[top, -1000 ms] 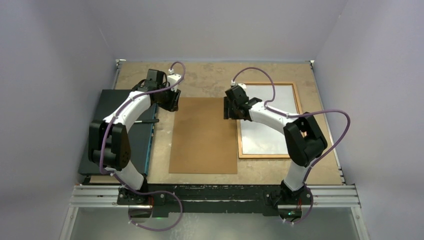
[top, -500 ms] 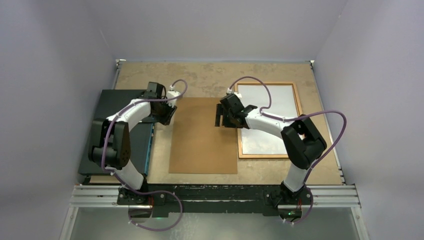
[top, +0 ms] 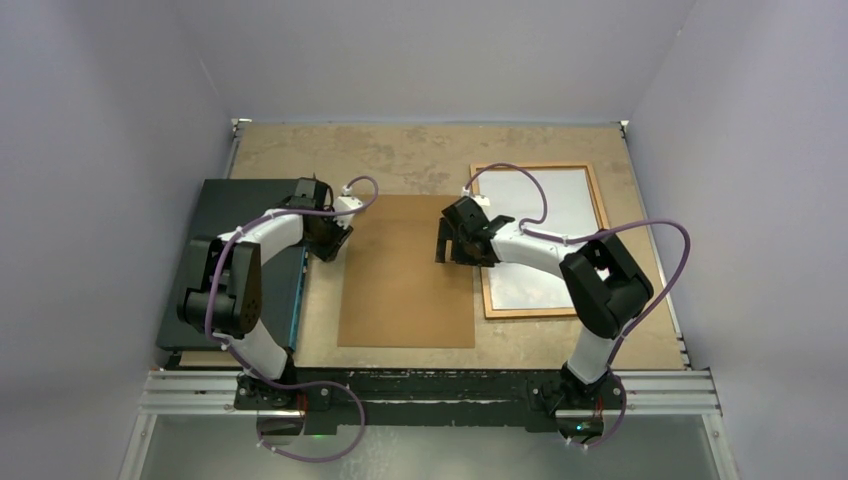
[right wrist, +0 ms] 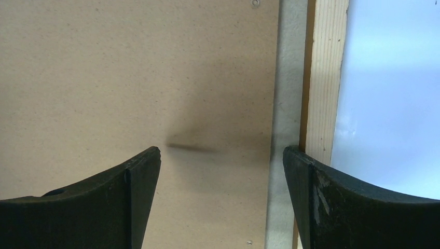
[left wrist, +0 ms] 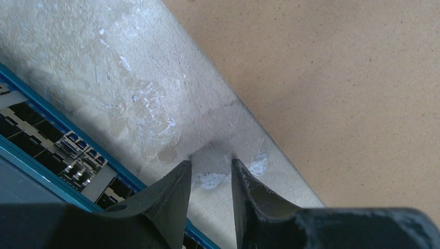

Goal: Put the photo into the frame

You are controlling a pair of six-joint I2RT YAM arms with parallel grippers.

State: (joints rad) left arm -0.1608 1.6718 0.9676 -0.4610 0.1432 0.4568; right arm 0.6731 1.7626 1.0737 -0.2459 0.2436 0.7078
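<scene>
Tan tabletop (top: 420,150), frame (top: 570,215) lengthwise front-to-back

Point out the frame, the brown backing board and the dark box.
frame (right wrist: 322,72): right wrist view, on its pale wooden rail.
brown backing board (top: 405,285): top view, middle of its face.
dark box (top: 235,197): top view, bare far part of its lid.
</scene>
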